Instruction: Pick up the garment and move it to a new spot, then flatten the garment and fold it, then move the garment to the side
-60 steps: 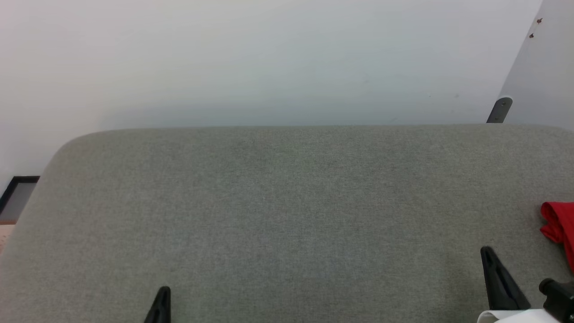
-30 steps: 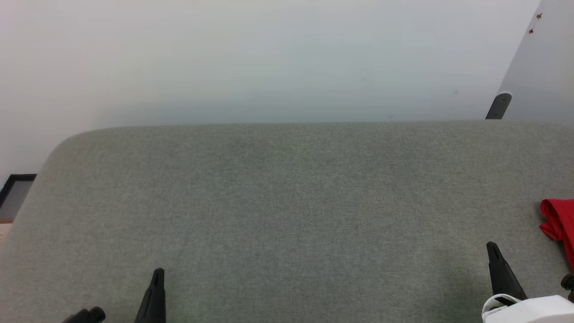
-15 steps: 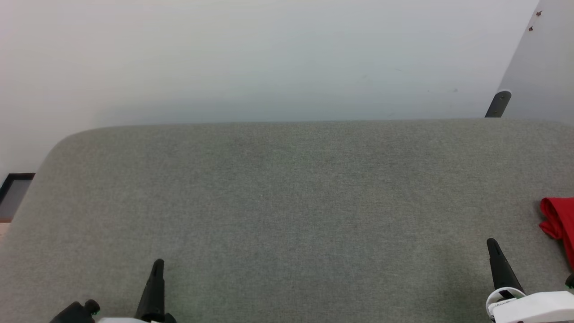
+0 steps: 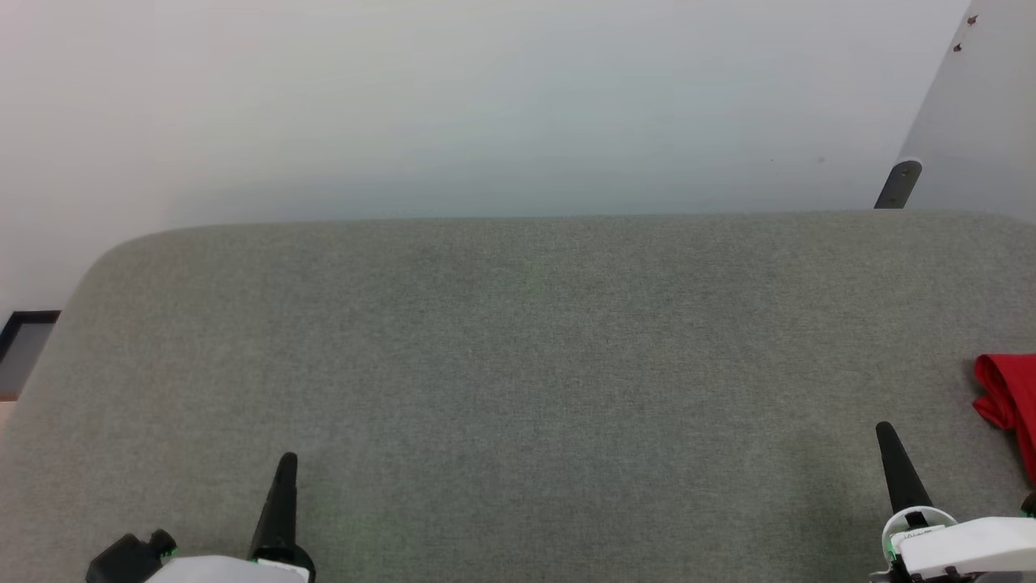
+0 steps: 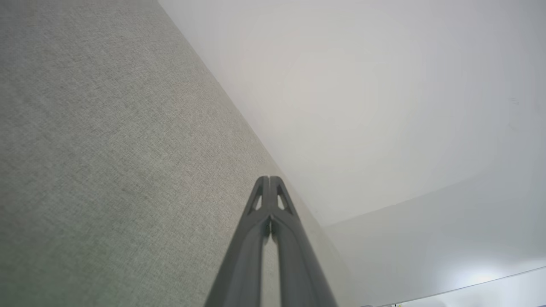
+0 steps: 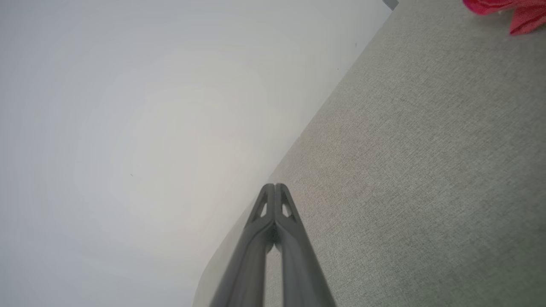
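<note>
The garment is a red bunch of cloth at the right edge of the head view, lying on the grey fabric surface; most of it is cut off. A red corner of the garment also sits at the top right of the right wrist view. My right gripper is shut and empty at the lower right, a short way left of the garment. My left gripper is shut and empty at the lower left. Both wrist views show the left gripper and right gripper with fingers pressed together above the surface.
A pale wall rises behind the surface's far edge. A dark metal bracket stands at the far right against a light panel. A dark-framed opening lies off the surface's left end.
Both grippers have come further up into the head view, with more of their white wrists showing. The picture has drifted slightly, so the camera moved. The garment lies where it was.
</note>
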